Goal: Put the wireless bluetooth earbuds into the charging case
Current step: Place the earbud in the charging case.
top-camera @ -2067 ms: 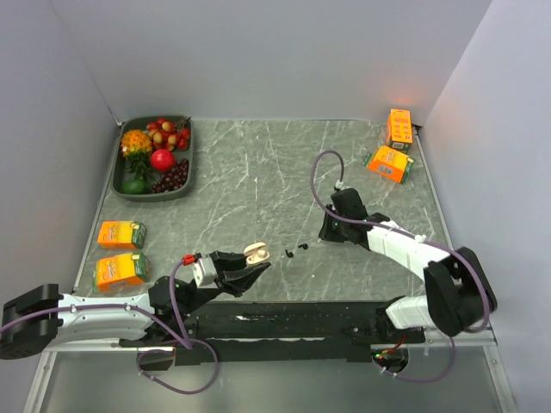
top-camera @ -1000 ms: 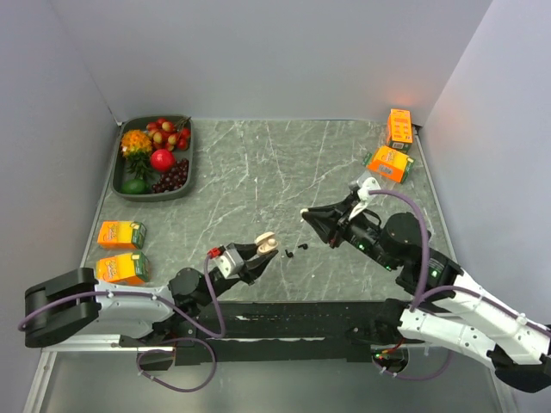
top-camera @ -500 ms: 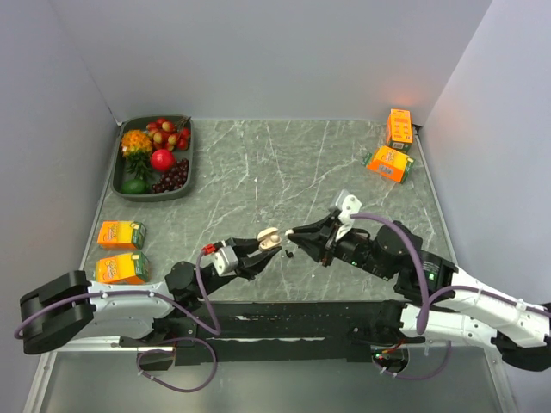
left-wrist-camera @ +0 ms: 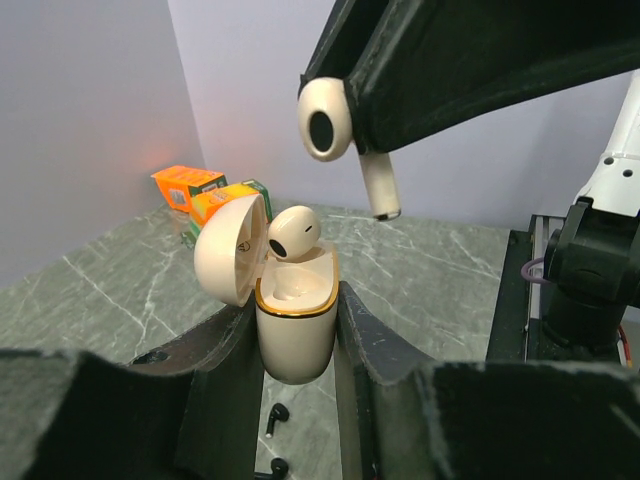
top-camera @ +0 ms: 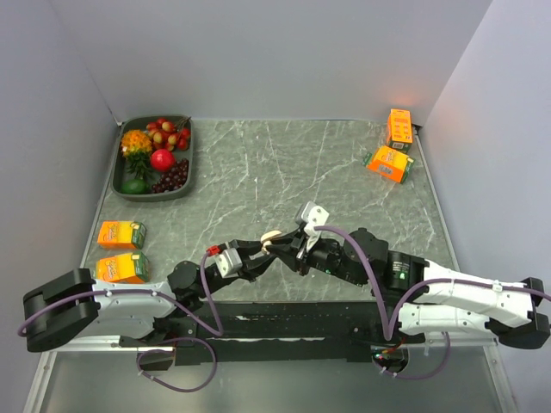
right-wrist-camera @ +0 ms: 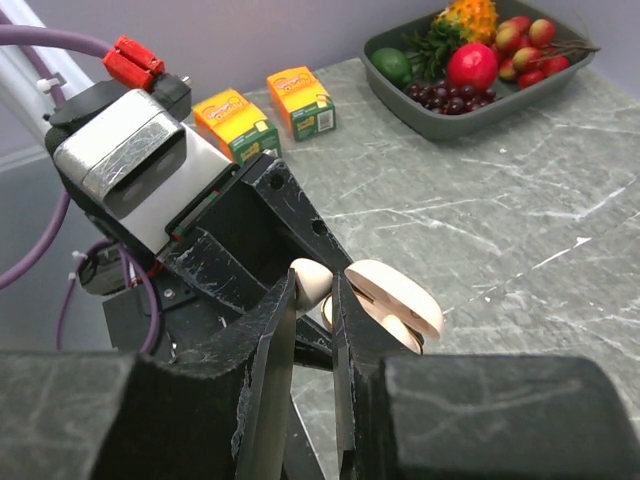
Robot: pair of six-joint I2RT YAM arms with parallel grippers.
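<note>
Progress: right hand (right-wrist-camera: 312,285), pinched on an earbud (left-wrist-camera: 326,118), has risen from the desktop to above the charging case (left-wrist-camera: 296,340) clamped in left hand (left-wrist-camera: 297,310); lowering remains.

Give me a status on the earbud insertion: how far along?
Done: the left gripper clamps the charging case upright with its lid open, and one cream earbud sits in it. In hand: the right gripper pinches the second earbud above the case, clear of it. Left: lower that one into the free slot.
</note>
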